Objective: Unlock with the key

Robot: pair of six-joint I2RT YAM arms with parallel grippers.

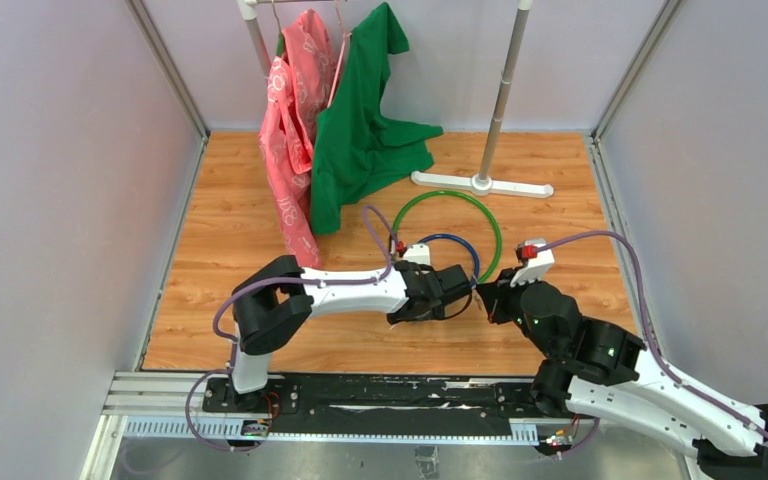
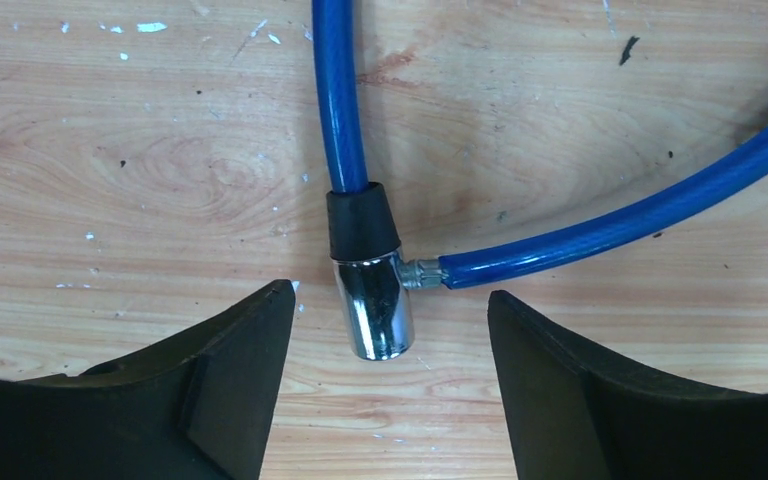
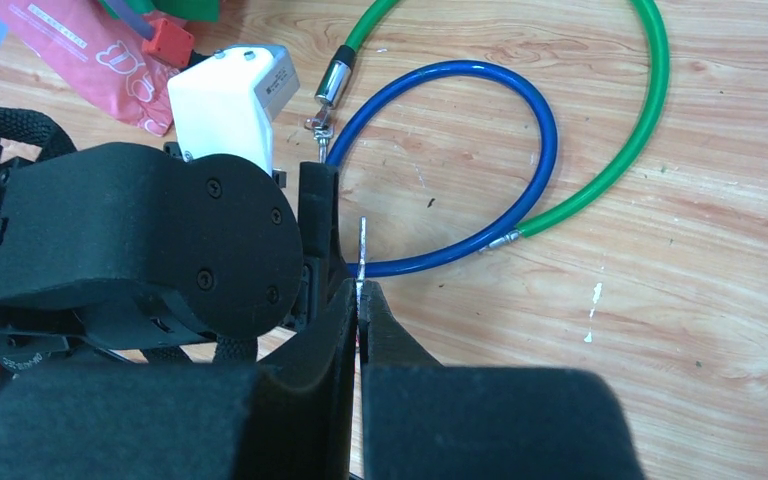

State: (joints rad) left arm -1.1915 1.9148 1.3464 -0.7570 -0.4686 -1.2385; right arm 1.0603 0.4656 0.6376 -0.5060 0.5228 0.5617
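Left wrist view puts the lock barrel (image 2: 378, 310) of the blue cable (image 2: 340, 110) right between the fingers of my left pincer (image 2: 390, 300). They stand spread wide, one at 8 o'clock of the barrel and one at 4 o'clock, neither touching it. The chrome barrel lies flat on the wooden bench (image 2: 110, 150), black collar toward 12 o'clock, free end toward 6 o'clock, with the cable's metal tip plugged into its side from 3 o'clock. In the right wrist view my right pincer (image 3: 361, 300) is pressed together on the key (image 3: 362, 245), a thin silver blade seen edge-on that sticks out toward 12 o'clock, just beside the black housing of the left arm (image 3: 140, 250) at 9 o'clock. I cannot tell whether the blade touches anything. The blue loop curls away at 1 o'clock, and a green cable (image 3: 650, 100) arcs around it. In the top external view the right pincer's tip sits close beside the left arm's black housing near bench centre, at the near edge of the blue loop. At 11 o'clock a pink garment (image 1: 290, 130) and a green garment (image 1: 360, 130) hang from a rack (image 1: 500, 100).
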